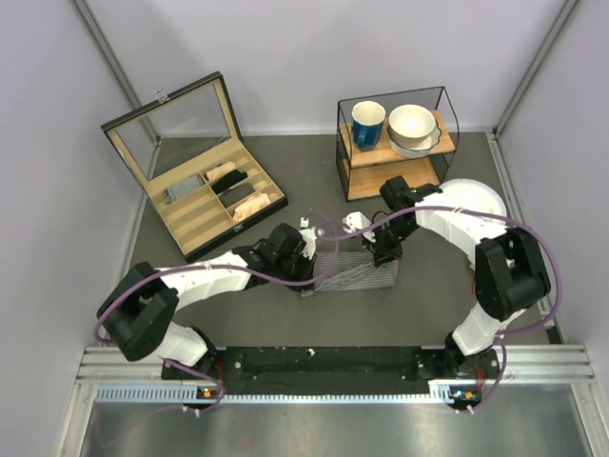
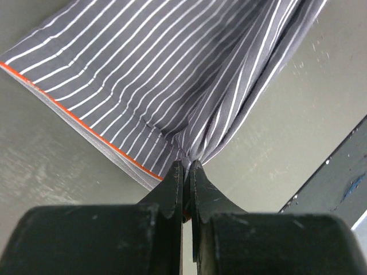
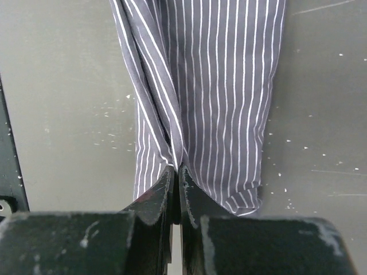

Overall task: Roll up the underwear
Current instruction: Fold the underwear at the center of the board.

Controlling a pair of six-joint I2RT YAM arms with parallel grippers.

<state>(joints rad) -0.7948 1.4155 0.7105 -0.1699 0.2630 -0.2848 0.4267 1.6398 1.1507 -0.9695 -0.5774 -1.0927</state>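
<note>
Left tool (image 2: 184, 167) and right tool (image 3: 176, 169) were each clamped on an edge of the underwear (image 1: 354, 271), probably keeping it spread over the table (image 1: 285, 319) for rolling.

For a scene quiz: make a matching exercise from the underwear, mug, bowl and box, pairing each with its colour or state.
Column one:
1. underwear
2. mug
3. bowl
4. box

Column two:
a. white
b. lid open
c. grey with white stripes
d. blue

Pairs: 1-c, 2-d, 3-a, 4-b.
</note>
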